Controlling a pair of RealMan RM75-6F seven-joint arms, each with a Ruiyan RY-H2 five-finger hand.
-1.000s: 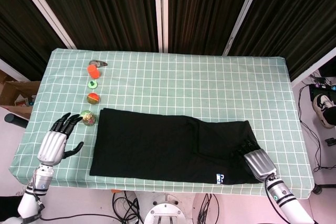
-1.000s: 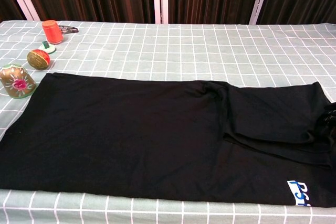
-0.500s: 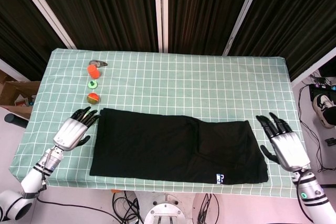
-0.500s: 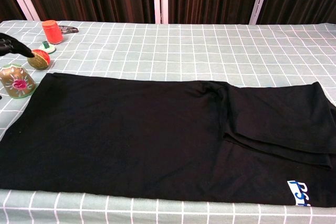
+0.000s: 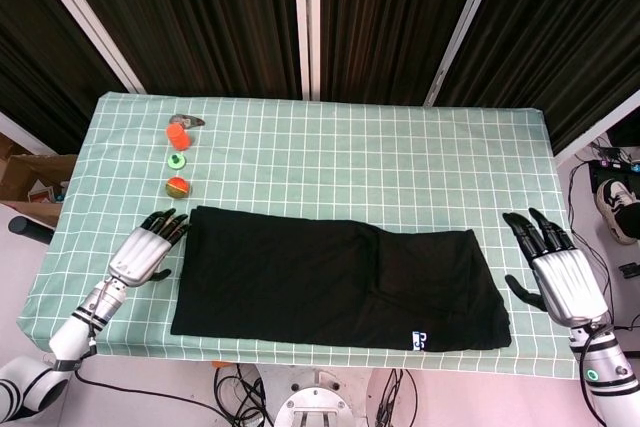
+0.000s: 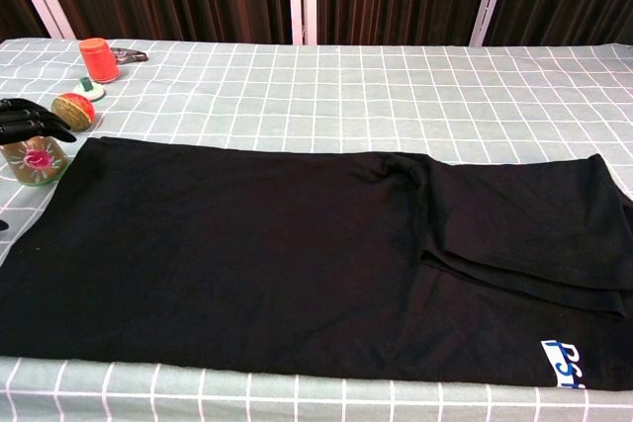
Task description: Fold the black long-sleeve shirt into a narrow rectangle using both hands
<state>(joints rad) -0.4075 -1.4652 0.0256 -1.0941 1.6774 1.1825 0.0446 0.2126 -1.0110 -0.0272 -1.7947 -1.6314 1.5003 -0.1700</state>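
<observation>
Only the right hand has come off and away from the black long-sleeve shirt (image 5: 335, 282) over the last second: the right hand (image 5: 563, 279), which was pressing on the shirt's right end near the hem, now hangs well off its right edge with fingers spread and nothing in them, while the left hand (image 5: 145, 250) has drawn in just beside the shirt's upper left corner, fingers extended and empty, its fingertips (image 6: 35, 124) showing over the small round green-and-gold ornament (image 6: 35, 160) in the chest view. One shirt lies flat across the near half of the checked tablecloth (image 5: 400, 167), already a wide rectangle with a folded layer overlapping at its right third and a small blue-and-white label (image 5: 421, 340) at the near right. By my reading, one fold is finished and the hands are repositioning for the next; narrowing the rectangle would call for each hand to take hold of an end of a long edge and carry it over evenly. Along the left of the table stand four small things: an orange cup (image 5: 177, 134), a green ring (image 5: 177, 160), a red-green ball (image 5: 177, 186) and the ornament; a dark clip (image 5: 188, 120) lies behind the cup
</observation>
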